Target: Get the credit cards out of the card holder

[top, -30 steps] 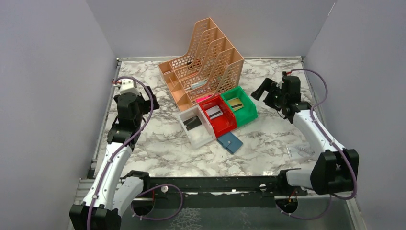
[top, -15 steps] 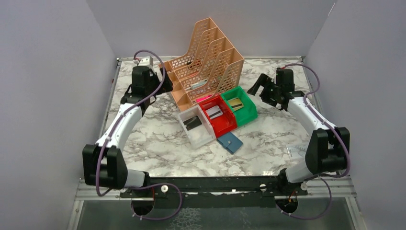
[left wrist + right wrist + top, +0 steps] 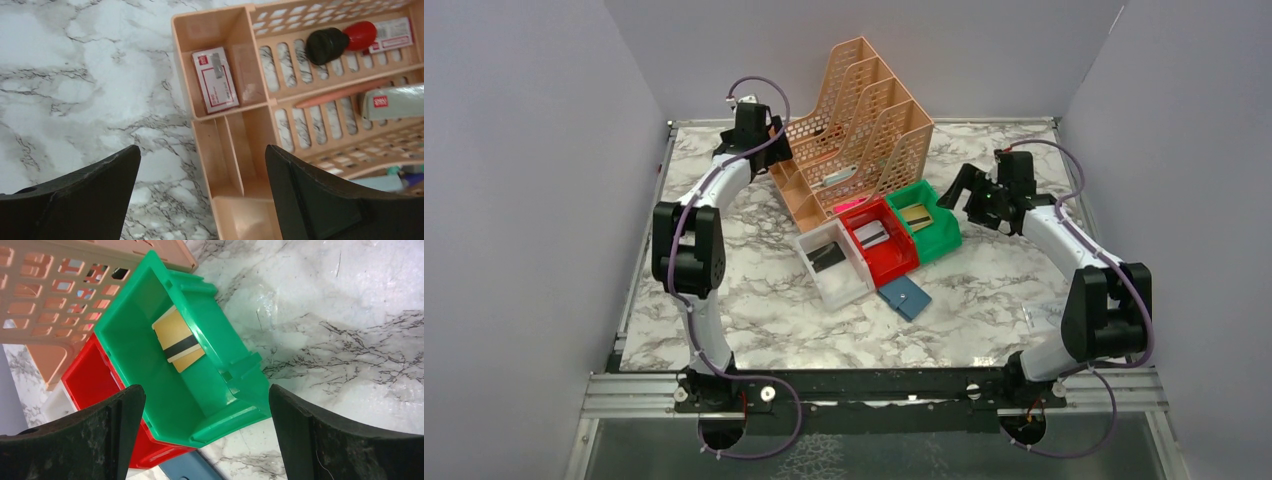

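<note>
The card holder [image 3: 905,297], a small blue wallet, lies shut on the table in front of the red bin; its corner shows in the right wrist view [image 3: 186,470]. A gold card [image 3: 915,215] lies in the green bin [image 3: 940,238], a silver-grey card [image 3: 871,235] in the red bin [image 3: 894,257], a black card [image 3: 826,256] in the white bin [image 3: 844,285]. My right gripper [image 3: 954,190] hangs open and empty over the green bin [image 3: 220,340] and gold card [image 3: 180,346]. My left gripper [image 3: 772,148] is open and empty over the rack's left corner.
The peach mesh file rack [image 3: 849,130] stands behind the bins; in the left wrist view its compartments [image 3: 235,150] hold a small red-and-white box [image 3: 216,80], a black-and-red object [image 3: 340,41] and a pen. A small clear item [image 3: 1044,318] lies at the right front.
My left arm has stretched from the left side up to the rack's back-left corner. My right gripper has shifted slightly left toward the green bin. Cards and wallet have not moved.
</note>
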### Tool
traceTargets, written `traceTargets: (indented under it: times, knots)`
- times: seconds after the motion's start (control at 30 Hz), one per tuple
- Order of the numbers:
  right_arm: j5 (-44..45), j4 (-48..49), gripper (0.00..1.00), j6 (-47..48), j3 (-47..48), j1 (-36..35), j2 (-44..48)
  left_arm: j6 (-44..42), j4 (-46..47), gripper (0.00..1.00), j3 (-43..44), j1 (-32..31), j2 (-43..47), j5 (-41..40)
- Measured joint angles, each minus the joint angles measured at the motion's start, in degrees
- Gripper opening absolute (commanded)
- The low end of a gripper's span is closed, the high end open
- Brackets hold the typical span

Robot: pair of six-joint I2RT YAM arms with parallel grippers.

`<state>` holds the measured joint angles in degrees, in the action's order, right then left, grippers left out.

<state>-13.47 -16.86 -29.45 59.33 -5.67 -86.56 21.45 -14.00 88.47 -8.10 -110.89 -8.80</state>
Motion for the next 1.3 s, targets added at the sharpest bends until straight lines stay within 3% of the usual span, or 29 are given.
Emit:
traceTargets:
  times: [0.3, 0.6, 1.0, 1.3]
  knots:
    - [-2.12, -0.50, 0.99, 1.05, -1.49, 0.00, 0.46, 0.20, -2.56, 0.99, 13.05, 1.31, -9.18, -8.57]
    - [-4.28, -0.98, 0.99, 1.05, -0.17, 0.00, -0.26, 0.28, -4.92, 0.97, 15.91, 3.91, -16.57, -9.38]
    - [-4.61, -5.22, 0.99, 2.73, 25.81, -1.57, -18.36, 3.72, 0.57, 0.97, 2.82, 5.57, -9.77, -10.10]
    - [-1.25, -14.40, 0.99, 4.96, 48.94, -14.88, -33.18, 4.98, 0.31, 0.98, -8.22, 10.43, -1.55, -9.49]
